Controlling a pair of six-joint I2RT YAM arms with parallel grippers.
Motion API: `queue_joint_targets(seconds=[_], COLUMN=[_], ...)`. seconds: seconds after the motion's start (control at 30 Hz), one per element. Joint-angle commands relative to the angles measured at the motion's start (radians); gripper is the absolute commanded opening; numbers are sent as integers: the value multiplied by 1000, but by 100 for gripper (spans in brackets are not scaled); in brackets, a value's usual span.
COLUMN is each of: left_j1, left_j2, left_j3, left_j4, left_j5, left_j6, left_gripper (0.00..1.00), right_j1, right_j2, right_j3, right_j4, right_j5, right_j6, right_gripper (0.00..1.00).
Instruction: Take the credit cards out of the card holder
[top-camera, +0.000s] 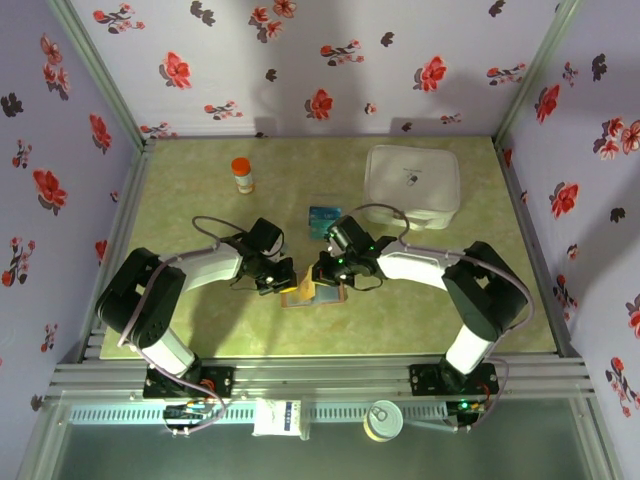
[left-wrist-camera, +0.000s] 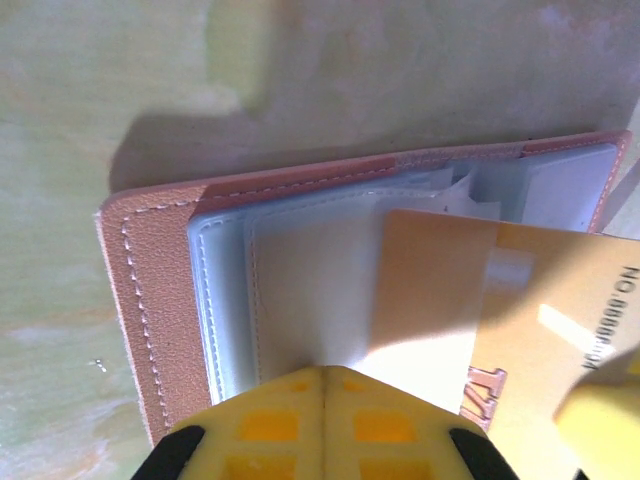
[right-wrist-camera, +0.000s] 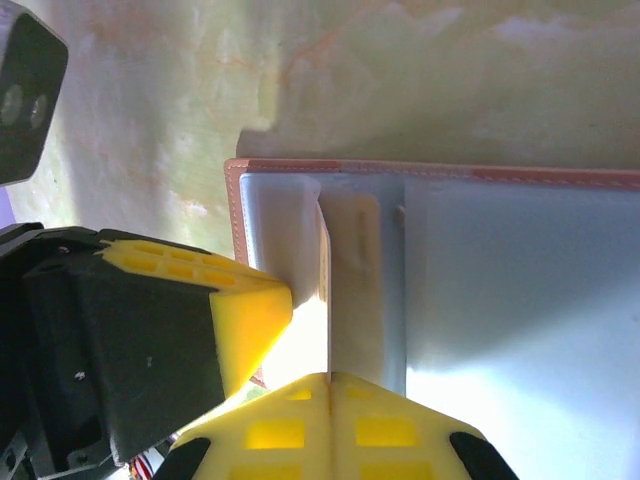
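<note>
— Where can we still get in?
— Not in the middle. The left gripper (top-camera: 284, 276) and the right gripper (top-camera: 326, 272), fingers closed, crowd together over the card holder (top-camera: 312, 293).
— Farther back?
— We'd pass on the table (top-camera: 300, 160) between the orange bottle (top-camera: 242, 175) and the white container (top-camera: 412, 183). A dark blue card and a teal card (top-camera: 324, 217) lie just beyond the right gripper.

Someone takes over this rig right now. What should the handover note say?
Left gripper: shut, seemingly pinching the holder, which lies open.
Right gripper: shut, apparently on the yellow card, which is partly out of its sleeve.
Done: one dark blue card and one teal card lie on the table beyond the holder.
Left: pull the yellow card free, then check for more.
</note>
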Motion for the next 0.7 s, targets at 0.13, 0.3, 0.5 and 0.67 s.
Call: queue_joint_targets(seconds=[0.13, 0.3, 0.5, 0.67], left_j1=[-5, -5, -5, -3], left_j2=[9, 6, -15, -32], left_j3=[22, 30, 38, 43], left_j4=[-42, -39, -24, -6], left_j5=[-20, -18, -17, -15], left_j6=[20, 25, 24, 25], left_gripper=[0, 0, 0, 4], right_j1=[-17, -33, -36, -75], right_j2=[-113, -130, -149, -124], right_j3=[59, 154, 265, 362], right_j4=[-187, -342, -483, -569], right_j5=[103, 154, 268, 331], right_j6=[-129, -272, -577, -885], right_gripper=[1, 0, 0, 0])
